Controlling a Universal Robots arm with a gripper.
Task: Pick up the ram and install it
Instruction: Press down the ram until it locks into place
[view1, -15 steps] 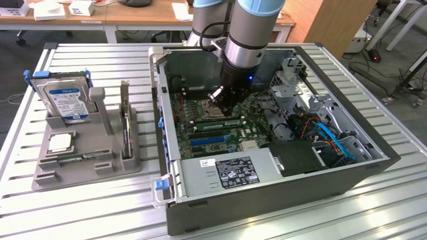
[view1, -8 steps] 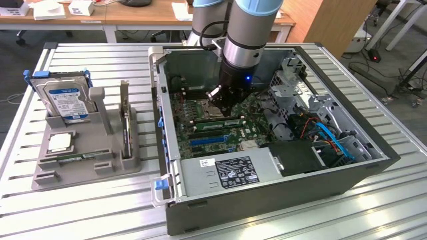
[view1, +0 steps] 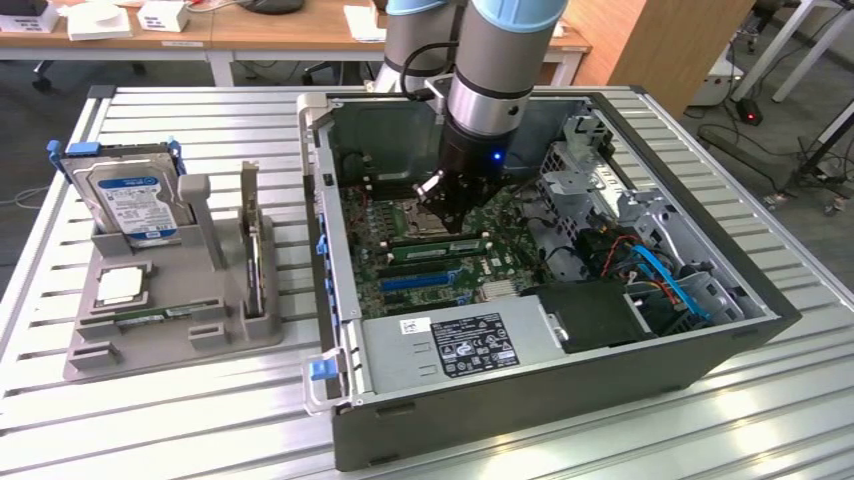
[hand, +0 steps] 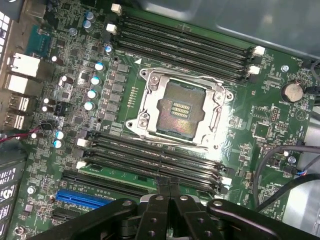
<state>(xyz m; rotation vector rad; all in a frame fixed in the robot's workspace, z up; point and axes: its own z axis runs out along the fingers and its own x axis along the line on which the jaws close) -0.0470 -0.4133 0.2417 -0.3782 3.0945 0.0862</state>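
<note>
Inside the open computer case (view1: 667, 345), the gripper (view1: 451, 222) hangs clenched above the motherboard's memory slots (hand: 150, 160); it grasps nothing visible.

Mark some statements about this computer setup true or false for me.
1. The claw is inside the open computer case, over the motherboard. True.
2. The claw is spread wide open. False: its fingers are shut together.
3. The hard drive stands in the gray holder outside the case. True.
4. A processor sits in the CPU socket. False: the socket is empty, its contacts bare; a processor chip lies in the gray holder.
</note>
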